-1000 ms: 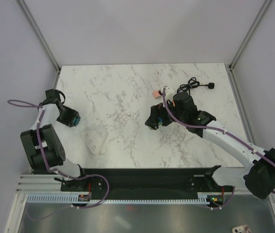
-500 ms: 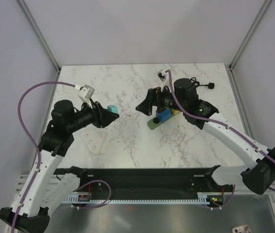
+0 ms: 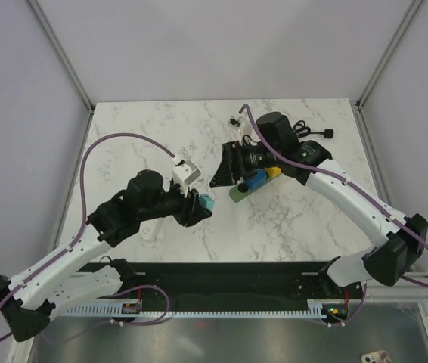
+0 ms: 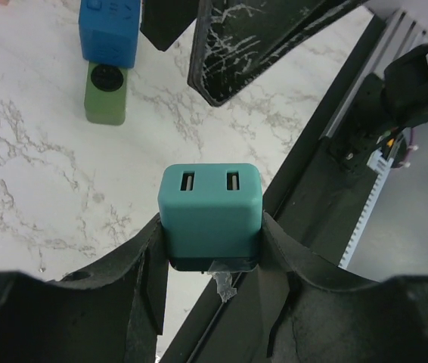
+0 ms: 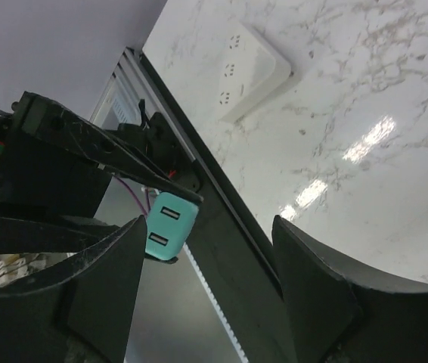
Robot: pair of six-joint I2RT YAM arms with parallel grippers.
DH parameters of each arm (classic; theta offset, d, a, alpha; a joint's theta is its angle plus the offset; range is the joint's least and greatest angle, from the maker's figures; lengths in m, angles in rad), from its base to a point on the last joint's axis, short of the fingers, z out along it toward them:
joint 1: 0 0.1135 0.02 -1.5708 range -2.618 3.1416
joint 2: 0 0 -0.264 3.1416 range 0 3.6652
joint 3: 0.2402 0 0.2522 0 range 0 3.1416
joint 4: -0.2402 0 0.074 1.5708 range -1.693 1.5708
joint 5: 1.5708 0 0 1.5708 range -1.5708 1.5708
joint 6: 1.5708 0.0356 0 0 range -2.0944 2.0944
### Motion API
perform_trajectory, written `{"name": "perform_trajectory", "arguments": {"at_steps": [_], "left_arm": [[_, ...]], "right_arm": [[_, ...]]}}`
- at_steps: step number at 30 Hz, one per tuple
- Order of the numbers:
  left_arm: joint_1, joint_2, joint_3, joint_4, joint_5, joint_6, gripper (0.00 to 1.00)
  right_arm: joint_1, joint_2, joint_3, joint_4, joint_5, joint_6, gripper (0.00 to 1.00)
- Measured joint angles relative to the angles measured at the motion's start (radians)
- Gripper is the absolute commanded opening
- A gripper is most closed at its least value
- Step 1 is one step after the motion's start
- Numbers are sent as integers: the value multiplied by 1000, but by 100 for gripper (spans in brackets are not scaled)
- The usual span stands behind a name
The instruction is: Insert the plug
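Now my left gripper clamps the teal plug above open marble mid-table; my right gripper hangs spread wide, empty. The white power strip lies by the front-left edge.

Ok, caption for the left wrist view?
Left gripper clamps the teal plug above the marble table.
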Motion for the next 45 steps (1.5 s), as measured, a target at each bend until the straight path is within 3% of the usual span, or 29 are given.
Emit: {"name": "perform_trajectory", "arguments": {"at_steps": [3, 9, 14, 20, 31, 38, 45], "left_arm": [[-50, 48, 1, -15, -67, 19, 2], [-67, 71, 3, -31, -135, 39, 2], [-69, 82, 14, -53, -149, 53, 2], [-69, 119, 14, -115, -166, 74, 2], [-78, 134, 14, -144, -199, 91, 2], [-80, 133, 14, -134, -208, 95, 2], [-80, 133, 14, -127, -225, 97, 2]], "right_arm": [[5, 14, -8, -28, -43, -4, 68], [42, 26, -49, -59, -100, -28, 67], [85, 64, -72, -77, -116, -48, 67], [101, 122, -73, -81, -117, -62, 58], [108, 150, -73, -83, -90, -59, 62], [113, 150, -66, -81, -43, -40, 54], [117, 144, -58, -86, 1, -27, 60]]}}
